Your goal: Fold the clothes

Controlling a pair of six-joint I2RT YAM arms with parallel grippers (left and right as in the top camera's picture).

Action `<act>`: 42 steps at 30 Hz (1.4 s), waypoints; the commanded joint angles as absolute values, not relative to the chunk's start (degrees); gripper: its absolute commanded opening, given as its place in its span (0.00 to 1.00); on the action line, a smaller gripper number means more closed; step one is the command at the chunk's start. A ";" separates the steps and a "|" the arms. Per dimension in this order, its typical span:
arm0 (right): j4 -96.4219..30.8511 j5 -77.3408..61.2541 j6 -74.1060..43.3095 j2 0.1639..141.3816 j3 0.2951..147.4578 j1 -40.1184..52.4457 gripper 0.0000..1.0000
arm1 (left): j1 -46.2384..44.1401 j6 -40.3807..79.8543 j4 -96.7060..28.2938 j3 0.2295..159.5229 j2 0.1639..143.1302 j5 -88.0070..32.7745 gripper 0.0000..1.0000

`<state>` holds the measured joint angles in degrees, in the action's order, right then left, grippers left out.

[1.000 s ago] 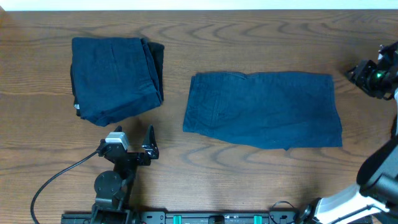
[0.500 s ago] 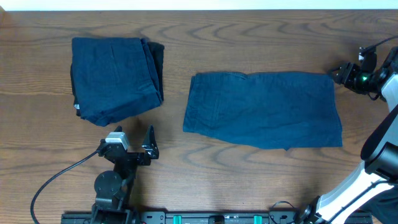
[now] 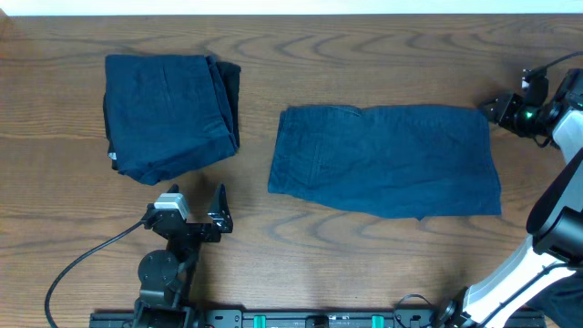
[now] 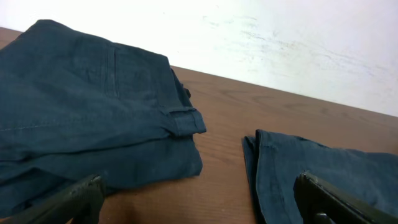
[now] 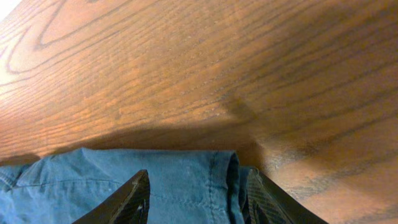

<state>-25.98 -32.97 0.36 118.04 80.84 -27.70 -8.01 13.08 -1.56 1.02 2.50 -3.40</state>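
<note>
A dark navy garment (image 3: 384,159) lies spread flat in the middle of the table. A second navy garment (image 3: 168,114) lies folded at the far left. My right gripper (image 3: 493,108) is at the flat garment's far right corner. In the right wrist view its open jaws (image 5: 199,208) straddle the hemmed corner (image 5: 186,180), one finger (image 5: 132,202) on the cloth and the other at its edge. My left gripper (image 3: 196,199) is open and empty near the front edge. In its wrist view (image 4: 202,208) it looks at the folded garment (image 4: 87,118) and the flat one's edge (image 4: 298,168).
The wooden table (image 3: 364,55) ends at a white wall along the back. A black cable (image 3: 86,255) runs from the left arm's base to the front left. The right arm (image 3: 556,228) reaches up along the right edge.
My right gripper has moved left and down onto the flat garment's far right corner. It has barely shifted in the last half second. The left arm and both garments are still.
</note>
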 commanded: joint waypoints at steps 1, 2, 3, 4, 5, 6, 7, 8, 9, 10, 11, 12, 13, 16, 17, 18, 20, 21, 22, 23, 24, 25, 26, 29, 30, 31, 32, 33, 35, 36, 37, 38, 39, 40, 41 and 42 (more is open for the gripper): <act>-25.41 -32.75 -1.30 118.74 80.34 -25.98 0.49 | -8.23 12.34 -3.84 0.23 2.48 -3.16 0.98; -25.08 -32.73 -1.74 118.89 80.34 -25.69 0.48 | -8.23 12.34 -3.81 0.23 2.48 -3.16 0.98; -24.99 -32.62 -1.91 119.02 80.34 -25.45 0.48 | -8.23 12.34 -3.84 0.23 2.48 -3.16 0.98; -24.88 -32.29 -2.20 119.13 80.34 -25.26 0.48 | -8.23 12.34 -3.84 0.23 2.48 -3.16 0.98; -24.88 -31.18 -2.83 119.22 80.34 -25.06 0.48 | -8.23 12.34 -3.81 0.23 2.48 -3.16 0.98; -24.88 -30.04 -3.20 119.37 80.34 -24.88 0.47 | -8.23 12.34 -3.84 0.23 2.48 -3.16 0.98; -24.86 -29.54 -3.18 119.52 80.34 -24.82 0.47 | -8.23 12.34 -3.81 0.23 2.48 -3.16 0.98; -24.84 -29.12 -3.20 119.70 80.34 -24.77 0.47 | -8.23 12.34 -3.81 0.23 2.48 -3.16 0.98; -24.82 -29.10 -3.20 119.92 80.34 -24.77 0.47 | -8.23 12.34 -3.81 0.23 2.48 -3.16 0.98; -24.80 -29.10 -3.42 120.07 80.34 -24.77 0.47 | -8.23 12.34 -3.84 0.23 2.48 -3.16 0.98; -24.80 -29.10 -3.46 120.14 80.34 -24.77 0.47 | -8.23 12.34 -3.81 0.23 2.48 -3.16 0.98; -24.82 -29.10 -3.62 120.14 80.34 -24.77 0.47 | -8.23 12.34 -3.81 0.23 2.48 -3.16 0.98; -24.77 -29.10 -3.79 120.14 80.34 -24.77 0.47 | -8.23 12.34 -3.84 0.23 2.48 -3.16 0.98; -24.58 -28.88 -3.84 120.14 80.34 -24.80 0.47 | -8.23 12.34 -3.81 0.23 2.48 -3.16 0.98; -24.60 -28.64 -3.84 120.14 80.34 -24.86 0.47 | -8.23 12.34 -3.84 0.23 2.48 -3.16 0.98; -24.64 -28.47 -3.84 120.14 80.34 -24.91 0.48 | -8.23 12.34 -3.81 0.23 2.48 -3.16 0.98; -24.77 -28.47 -4.27 120.14 80.34 -24.95 0.48 | -8.23 12.34 -3.84 0.23 2.48 -3.16 0.98; -24.99 -28.51 -4.27 120.14 80.34 -24.95 0.47 | -8.23 12.34 -3.81 0.23 2.48 -3.16 0.98; -25.12 -28.51 -4.29 120.14 80.34 -24.91 0.47 | -8.23 12.34 -3.84 0.23 2.48 -3.16 0.98; -25.32 -28.51 -4.29 120.14 80.34 -24.80 0.47 | -8.23 12.34 -3.81 0.23 2.48 -3.16 0.98; -25.36 -28.51 -4.27 120.14 80.34 -24.75 0.47 | -8.23 12.34 -3.84 0.23 2.48 -3.16 0.98; -25.52 -28.49 -4.27 120.14 80.34 -24.67 0.47 | -8.23 12.34 -3.84 0.23 2.48 -3.16 0.98; -25.56 -28.51 -4.27 120.14 80.34 -24.64 0.47 | -8.23 12.34 -3.81 0.23 2.48 -3.16 0.98; -25.98 -28.49 -4.27 120.14 80.34 -24.62 0.46 | -8.23 12.34 -3.81 0.23 2.48 -3.16 0.98; -26.17 -28.49 -4.27 120.14 80.34 -24.60 0.45 | -8.23 12.34 -3.84 0.23 2.48 -3.16 0.98; -26.37 -28.49 -4.27 120.14 80.31 -24.62 0.45 | -8.23 12.34 -3.81 0.23 2.48 -3.16 0.98; -26.44 -28.49 -4.25 120.14 80.27 -24.62 0.45 | -8.23 12.34 -3.84 0.23 2.48 -3.16 0.98; -26.44 -28.47 -4.25 120.14 80.16 -24.62 0.45 | -8.23 12.34 -3.81 0.23 2.48 -3.16 0.98; -26.59 -28.47 -4.25 120.14 80.07 -24.62 0.45 | -8.23 12.34 -3.81 0.23 2.48 -3.16 0.98; -26.59 -28.47 -4.25 120.14 79.96 -24.62 0.44 | -8.23 12.34 -3.84 0.23 2.48 -3.16 0.98; -26.57 -28.49 -4.25 120.14 79.83 -24.58 0.43 | -8.23 12.34 -3.81 0.23 2.48 -3.16 0.98; -26.57 -28.49 -4.27 120.14 79.81 -24.53 0.42 | -8.23 12.34 -3.81 0.23 2.48 -3.16 0.98; -26.59 -28.49 -4.25 120.14 79.81 -24.49 0.41 | -8.23 12.34 -3.81 0.23 2.48 -3.16 0.98; -26.57 -28.49 -4.25 120.14 79.81 -24.45 0.39 | -8.23 12.34 -3.81 0.23 2.48 -3.16 0.98; -26.57 -28.49 -4.25 120.14 79.81 -24.40 0.38 | -8.23 12.34 -3.81 0.23 2.48 -3.16 0.98; -26.57 -28.49 -4.25 120.14 79.81 -24.40 0.36 | -8.23 12.34 -3.84 0.23 2.48 -3.16 0.98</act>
<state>-26.39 -28.45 -3.88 119.24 80.38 -24.93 -8.01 13.08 -1.56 1.02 2.52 -3.40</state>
